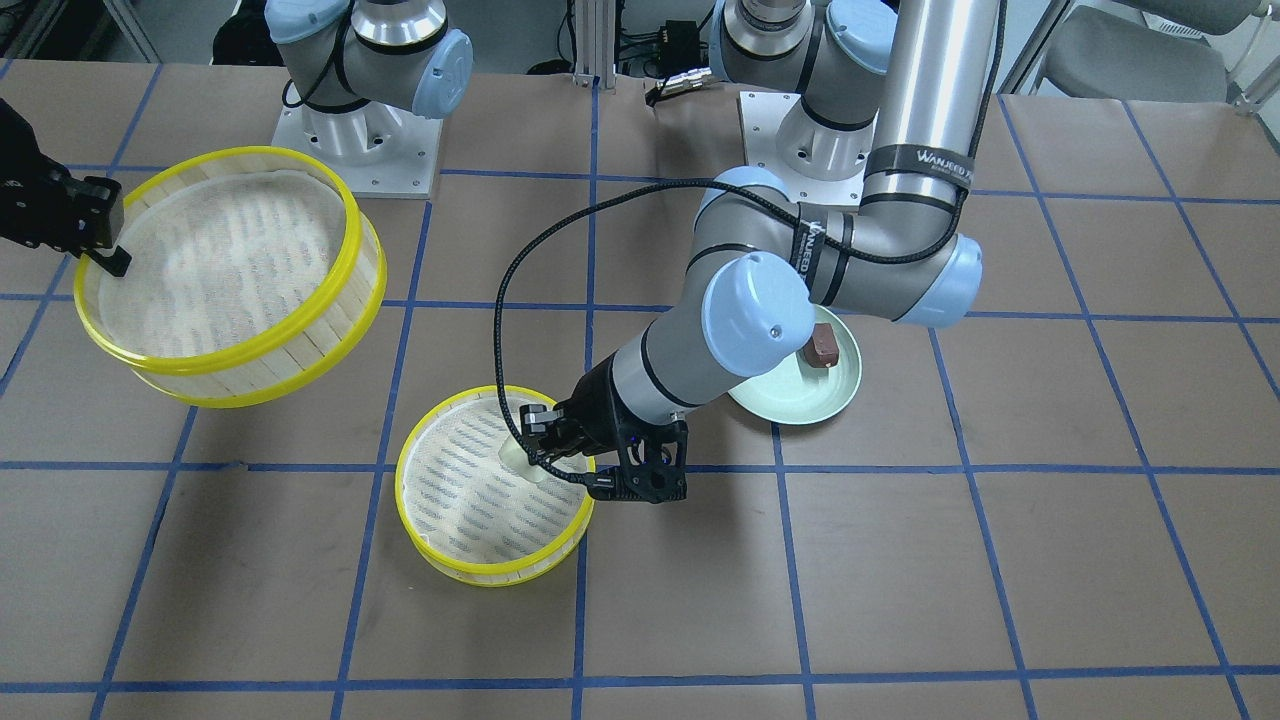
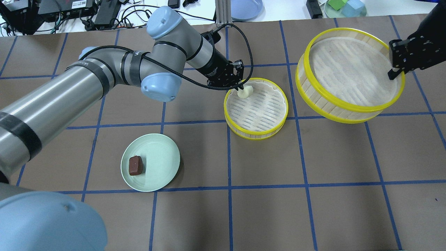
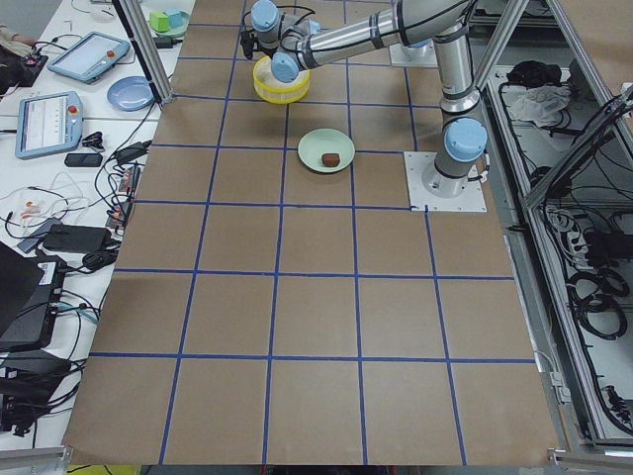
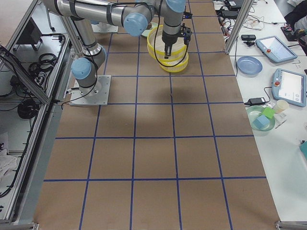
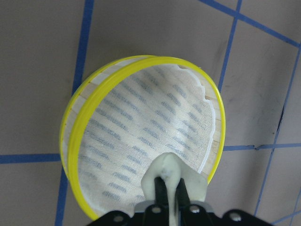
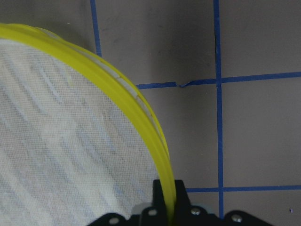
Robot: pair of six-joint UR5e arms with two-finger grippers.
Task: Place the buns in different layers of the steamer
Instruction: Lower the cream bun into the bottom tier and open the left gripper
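Observation:
My left gripper (image 2: 240, 87) is shut on the cream-white bun (image 2: 245, 92) and holds it above the smaller steamer tray (image 2: 256, 130), which sits on the table. The bun shows between the fingers in the left wrist view (image 5: 171, 181), and in the front view (image 1: 522, 458). My right gripper (image 2: 395, 72) is shut on the rim of the larger steamer tray (image 2: 348, 111) and holds it lifted and tilted above the table; the rim shows pinched in the right wrist view (image 6: 167, 197). The reddish-brown bun (image 2: 135, 165) lies on the pale green plate (image 2: 160, 170).
The brown table is marked with blue tape lines. The left arm's wrist (image 1: 760, 300) hangs over the plate in the front view. The arm bases (image 1: 360, 150) stand at the robot's side. Clutter, a blue bowl (image 2: 245, 7) and blocks lie beyond the table's far edge.

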